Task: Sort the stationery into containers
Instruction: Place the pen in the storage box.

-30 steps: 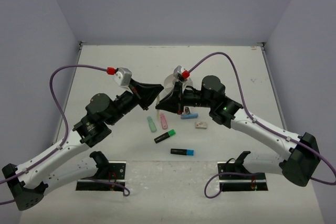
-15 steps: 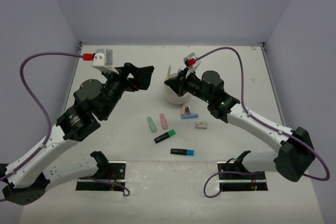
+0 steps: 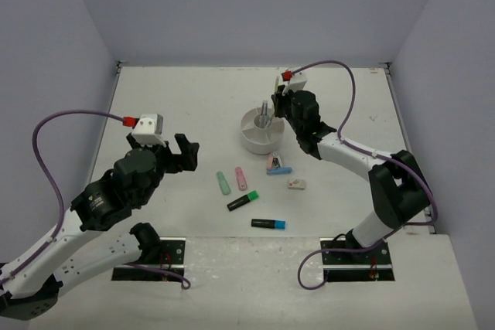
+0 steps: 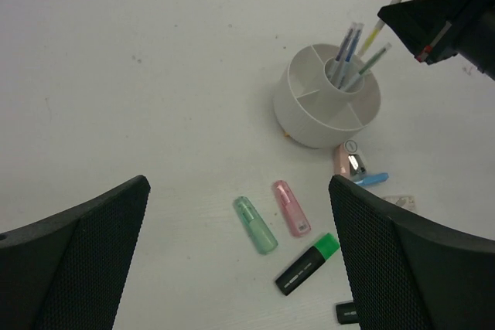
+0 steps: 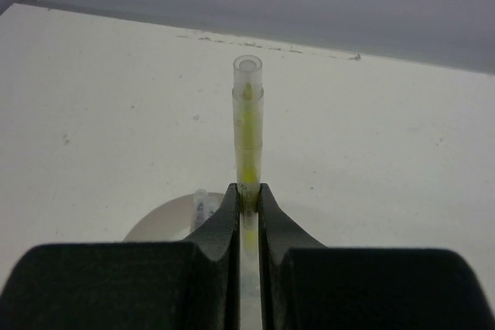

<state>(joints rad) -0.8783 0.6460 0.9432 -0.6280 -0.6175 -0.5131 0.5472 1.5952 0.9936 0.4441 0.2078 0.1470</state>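
Observation:
The round white organiser (image 3: 261, 130) stands mid-table and also shows in the left wrist view (image 4: 325, 110), with several thin pens (image 4: 348, 56) in its central cup. My right gripper (image 3: 282, 104) hovers over its far right rim, shut on a thin yellow pen (image 5: 248, 129) held upright. My left gripper (image 3: 179, 156) is open and empty, above and left of the loose items. On the table lie a mint marker (image 4: 256, 224), a pink marker (image 4: 291, 207), a green highlighter (image 4: 308, 263), a blue highlighter (image 3: 268, 223), a pink sharpener beside a blue marker and a pale eraser (image 3: 296, 184).
The table is walled at the back and on both sides. The loose items cluster in front of the organiser, between the two arms. The organiser's rim (image 5: 162, 218) shows just below my right fingers (image 5: 224, 222).

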